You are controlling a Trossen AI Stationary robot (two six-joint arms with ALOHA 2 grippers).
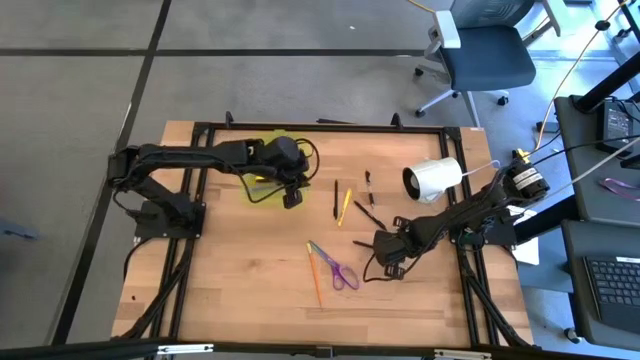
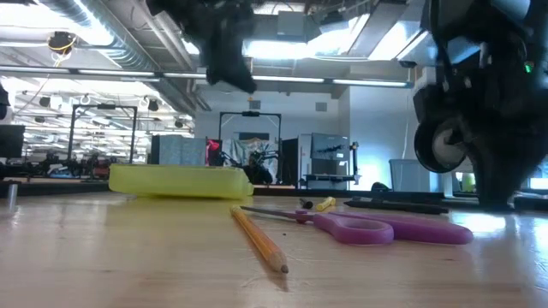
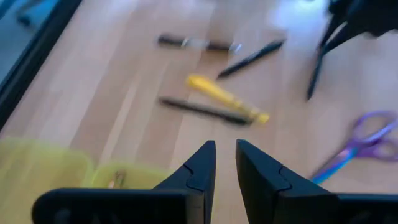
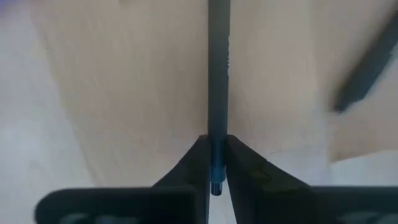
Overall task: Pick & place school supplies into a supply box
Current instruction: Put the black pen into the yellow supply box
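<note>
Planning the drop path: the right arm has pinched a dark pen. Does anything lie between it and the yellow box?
Yes. The left claw hangs over the supply box; loose pens lie between on the table, under any raised carry.
</note>
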